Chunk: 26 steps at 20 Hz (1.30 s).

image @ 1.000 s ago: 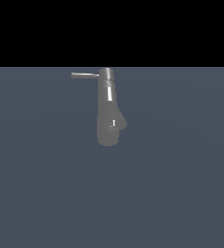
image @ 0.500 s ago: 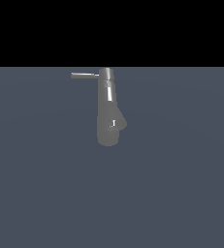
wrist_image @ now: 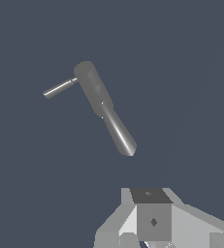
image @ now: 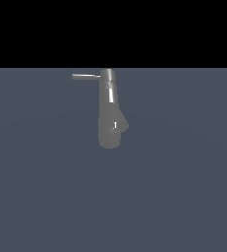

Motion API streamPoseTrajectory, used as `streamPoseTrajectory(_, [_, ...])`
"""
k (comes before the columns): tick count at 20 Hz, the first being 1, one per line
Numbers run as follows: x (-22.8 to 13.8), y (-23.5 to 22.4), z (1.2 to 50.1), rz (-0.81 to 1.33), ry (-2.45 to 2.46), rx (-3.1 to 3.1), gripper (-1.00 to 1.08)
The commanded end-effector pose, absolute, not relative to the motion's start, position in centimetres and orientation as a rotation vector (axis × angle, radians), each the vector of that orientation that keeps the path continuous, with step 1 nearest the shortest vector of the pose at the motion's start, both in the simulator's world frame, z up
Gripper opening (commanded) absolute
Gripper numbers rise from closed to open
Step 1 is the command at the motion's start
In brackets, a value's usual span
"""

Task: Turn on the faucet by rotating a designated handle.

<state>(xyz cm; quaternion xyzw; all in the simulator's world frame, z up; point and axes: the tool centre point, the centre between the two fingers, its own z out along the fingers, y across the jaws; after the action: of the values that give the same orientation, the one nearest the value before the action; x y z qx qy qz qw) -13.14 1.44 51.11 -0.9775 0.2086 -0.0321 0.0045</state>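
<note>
- Faucet (image: 110, 115) stands alone on the flat slate-grey ground (image: 46, 197), a little toward the exterior view's left of centre, in the upper half of the grey area.
- Its body is thick and rounded at the lower end, narrowing to a slimmer column with a cap on top; grey metal with pale highlights.
- Handle (image: 85, 76): a thin straight rod, sticking out level from the cap toward the exterior view's left.
- No arm appears in the exterior view.
- Wrist view: faucet (wrist_image: 104, 106) seen at a slant, handle (wrist_image: 60, 88) jutting from the wider end.
- Gripper (wrist_image: 152, 227) shows only as grey-white blocky housing at the frame edge, well apart from the faucet, touching nothing.
- Fingers not clearly visible; cannot tell whether they are apart or together.
</note>
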Motion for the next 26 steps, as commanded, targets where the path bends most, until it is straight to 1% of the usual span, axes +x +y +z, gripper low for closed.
streamPoseTrajectory(1, [-11.5, 1.8, 50.5, -0.092, 0.739, -3.047, -1.00])
streamPoseTrajectory(13, [-3.9, 4.0, 46.3, -0.057, 1.130, -2.949, -1.00])
streamPoseTrajectory(26, [3.4, 7.0, 39.5, -0.026, 1.533, -2.785, -1.00])
